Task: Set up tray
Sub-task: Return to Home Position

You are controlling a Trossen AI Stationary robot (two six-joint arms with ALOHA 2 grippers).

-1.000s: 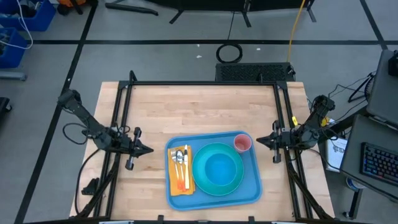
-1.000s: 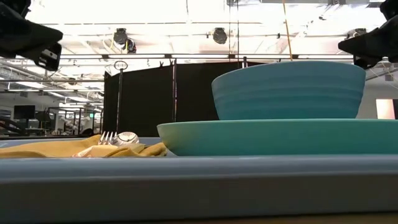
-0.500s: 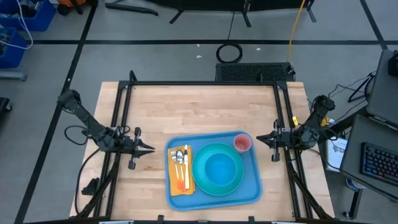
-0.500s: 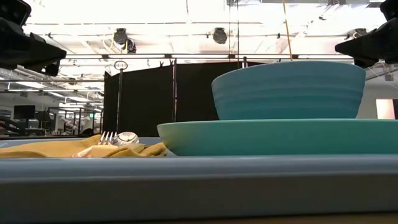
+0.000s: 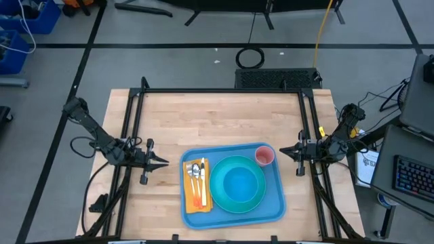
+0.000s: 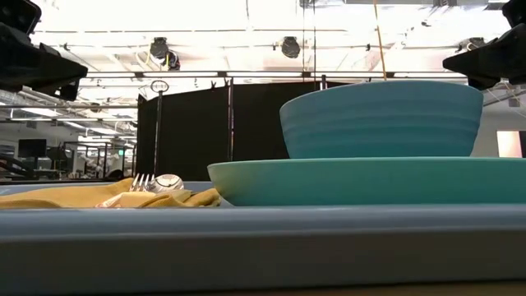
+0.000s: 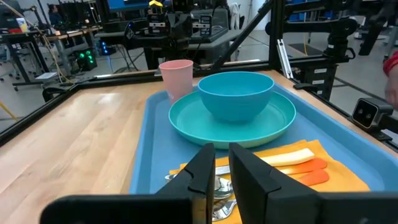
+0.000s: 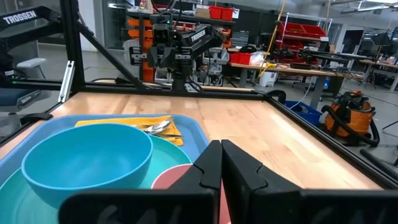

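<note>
Both empty, one slightly open and the other shut, the left end effector (image 5: 161,163) and right end effector (image 5: 285,152) flank the tray (image 5: 274,198), which lies on the surface (image 5: 203,115) between them, long axis running from one to the other, right nearer.

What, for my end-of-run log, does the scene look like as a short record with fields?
tray: blue, on the table, near side, between the arms
plate: turquoise, on tray
bowl: blue, in plate
cup: pink, upright, tray's far right corner
napkin: yellow, tray's left side
cutlery: lying on napkin
left gripper: slightly open, empty, off tray's left edge
right gripper: shut, empty, off tray's right edge, near cup
</note>
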